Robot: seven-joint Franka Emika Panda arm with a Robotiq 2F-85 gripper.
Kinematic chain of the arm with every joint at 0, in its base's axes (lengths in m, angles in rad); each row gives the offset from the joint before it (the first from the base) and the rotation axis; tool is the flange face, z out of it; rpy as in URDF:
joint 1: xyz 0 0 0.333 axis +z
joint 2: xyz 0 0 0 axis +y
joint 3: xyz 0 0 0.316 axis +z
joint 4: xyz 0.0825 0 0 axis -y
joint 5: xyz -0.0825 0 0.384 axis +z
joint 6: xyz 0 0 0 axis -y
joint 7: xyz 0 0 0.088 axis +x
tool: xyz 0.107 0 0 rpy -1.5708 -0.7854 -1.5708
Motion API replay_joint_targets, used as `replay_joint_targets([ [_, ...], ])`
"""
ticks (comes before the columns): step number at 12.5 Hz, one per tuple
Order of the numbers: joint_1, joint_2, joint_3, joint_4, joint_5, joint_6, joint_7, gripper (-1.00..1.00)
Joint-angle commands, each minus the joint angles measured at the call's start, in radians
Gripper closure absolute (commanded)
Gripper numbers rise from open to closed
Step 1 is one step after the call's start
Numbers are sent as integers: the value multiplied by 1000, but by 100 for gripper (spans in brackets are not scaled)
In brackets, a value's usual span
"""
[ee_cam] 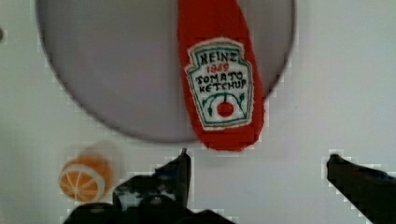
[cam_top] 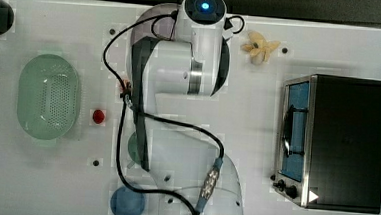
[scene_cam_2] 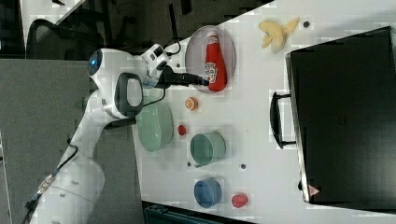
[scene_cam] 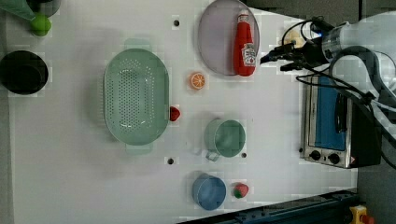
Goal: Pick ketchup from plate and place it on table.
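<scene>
The black two-fingered gripper (ee_cam: 257, 161) is hanging with its jaws spread wide and holding nothing, its fingertips (ee_cam: 183, 161) just short of the base of the red soft ketchup bottle with a white label (ee_cam: 219, 79). A small orange slice (ee_cam: 84, 175) is sitting on the white table (ee_cam: 336, 70) near one fingertip. The ketchup (scene_cam: 245, 44) is lying flat along the right edge of the round greyish-lilac plate (scene_cam: 215, 37) in the left view, its base overhanging the rim. Beyond the plate, a peeled banana (scene_cam_2: 275, 31) is resting on the table.
</scene>
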Motion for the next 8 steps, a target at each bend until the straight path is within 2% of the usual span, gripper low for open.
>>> replay_joint_targets([
  [1, 16, 79, -4, 58, -4, 61, -97, -100],
  [8, 37, 234, -9, 106, -34, 287, -118, -100],
])
